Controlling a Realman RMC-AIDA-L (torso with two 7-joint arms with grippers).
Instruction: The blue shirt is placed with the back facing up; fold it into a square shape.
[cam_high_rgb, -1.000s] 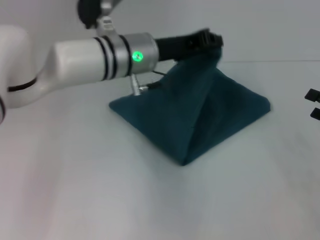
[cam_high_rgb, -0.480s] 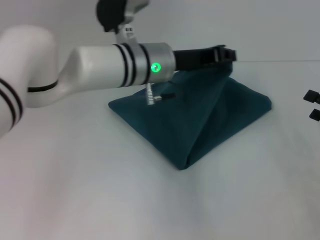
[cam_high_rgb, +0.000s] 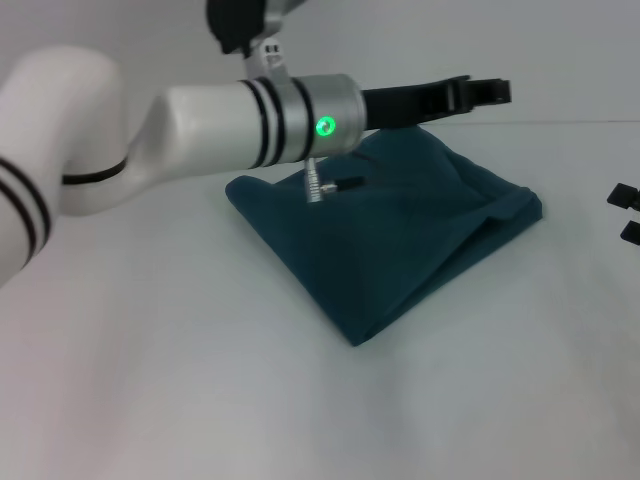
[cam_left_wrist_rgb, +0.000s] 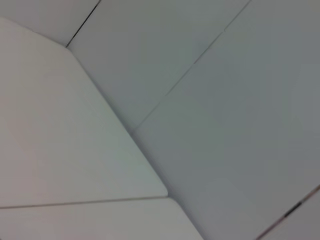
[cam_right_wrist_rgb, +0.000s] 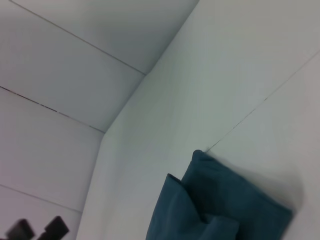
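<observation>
Your left gripper (cam_high_rgb: 480, 92) hangs in the air over the far side of the white counter (cam_high_rgb: 180, 380), its black fingers reaching out level past the far corner of the blue shirt (cam_high_rgb: 390, 235) and holding nothing; how wide they stand apart you cannot tell from the head view, and the left wrist view shows only pale panels and seams. The white forearm with its lit green ring crosses in from your left, passing above the shirt's far-left portion without touching the cloth. The shirt lies flat toward the far middle of the counter, folded into a rough diamond with one corner pointing at the near edge and another toward the right edge (a small loose fold puckers at that right corner, where the layers do not sit flush). Only the plain teal side shows. Your right gripper (cam_high_rgb: 625, 212) sits at the counter's right edge, well apart from the shirt, just two dark fingertips in sight. The right wrist view catches a folded corner of the shirt (cam_right_wrist_rgb: 225, 210) resting on the surface.
</observation>
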